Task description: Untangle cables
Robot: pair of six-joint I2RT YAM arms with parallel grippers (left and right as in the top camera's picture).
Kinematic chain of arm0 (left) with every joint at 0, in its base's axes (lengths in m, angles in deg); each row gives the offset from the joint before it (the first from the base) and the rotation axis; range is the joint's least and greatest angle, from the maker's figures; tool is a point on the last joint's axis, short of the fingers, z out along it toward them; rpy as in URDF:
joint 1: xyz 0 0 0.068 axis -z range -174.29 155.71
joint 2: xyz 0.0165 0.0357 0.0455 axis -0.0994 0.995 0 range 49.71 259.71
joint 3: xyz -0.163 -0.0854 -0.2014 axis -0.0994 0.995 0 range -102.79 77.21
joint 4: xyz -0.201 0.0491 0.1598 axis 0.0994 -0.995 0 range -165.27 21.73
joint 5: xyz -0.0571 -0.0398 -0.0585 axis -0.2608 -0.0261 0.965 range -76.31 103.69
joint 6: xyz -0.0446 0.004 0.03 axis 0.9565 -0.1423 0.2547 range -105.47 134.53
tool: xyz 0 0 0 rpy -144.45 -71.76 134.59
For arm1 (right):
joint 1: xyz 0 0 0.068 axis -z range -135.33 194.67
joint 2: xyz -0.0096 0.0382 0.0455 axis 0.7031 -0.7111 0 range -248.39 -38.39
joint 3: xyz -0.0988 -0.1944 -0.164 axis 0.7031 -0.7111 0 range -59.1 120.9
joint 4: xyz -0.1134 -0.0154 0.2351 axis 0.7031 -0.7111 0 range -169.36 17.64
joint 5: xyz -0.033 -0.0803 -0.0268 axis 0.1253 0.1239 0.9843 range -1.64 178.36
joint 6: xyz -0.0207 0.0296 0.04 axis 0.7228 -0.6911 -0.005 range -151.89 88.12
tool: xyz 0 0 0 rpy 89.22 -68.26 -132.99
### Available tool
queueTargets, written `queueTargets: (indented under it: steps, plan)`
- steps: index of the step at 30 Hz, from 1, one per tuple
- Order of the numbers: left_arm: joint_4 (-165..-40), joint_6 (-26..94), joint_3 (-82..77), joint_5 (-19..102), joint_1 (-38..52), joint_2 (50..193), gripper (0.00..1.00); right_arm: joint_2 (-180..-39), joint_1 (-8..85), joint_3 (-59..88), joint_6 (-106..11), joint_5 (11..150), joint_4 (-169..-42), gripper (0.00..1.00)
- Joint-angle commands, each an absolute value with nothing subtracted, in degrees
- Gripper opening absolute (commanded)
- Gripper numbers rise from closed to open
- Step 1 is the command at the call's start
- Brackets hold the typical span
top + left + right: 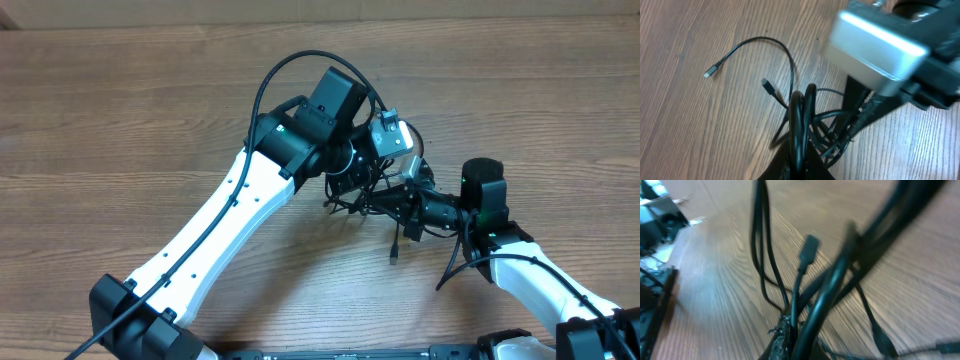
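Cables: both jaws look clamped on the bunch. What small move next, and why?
Probably draw the right jaws slowly, a little, away from the left jaws to loosen the cables. Both jaws seem shut on them, and they sit bunched tight in between. A silvery plug and a black plug stick out free above the table, so slack can likely follow.

Blurred cables (830, 292), jaws mostly hidden.

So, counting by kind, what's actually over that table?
Arms: 2, the left arm and the right arm
Cable tangle: 1, too knotted to count its cords
Total: 3
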State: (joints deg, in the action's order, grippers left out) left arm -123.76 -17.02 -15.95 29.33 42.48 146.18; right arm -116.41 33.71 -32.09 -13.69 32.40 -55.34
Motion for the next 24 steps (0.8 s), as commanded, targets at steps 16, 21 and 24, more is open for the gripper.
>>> queueTargets:
  steps: [16,21,24]
  plan:
    - [-121.83,15.32,-17.11,13.26,35.25,145.98,0.05,-102.73,37.82,-31.64,-24.62,19.15,-42.36,0.04]
    - [-122.07,20.96,-17.11,13.26,32.36,145.98,0.04,-97.44,39.35,-31.64,-24.66,19.17,-42.42,0.04]
    - [-122.34,22.95,-17.11,13.26,31.16,145.98,0.04,-94.99,40.71,-31.64,-25.3,19.22,-42.4,0.04]
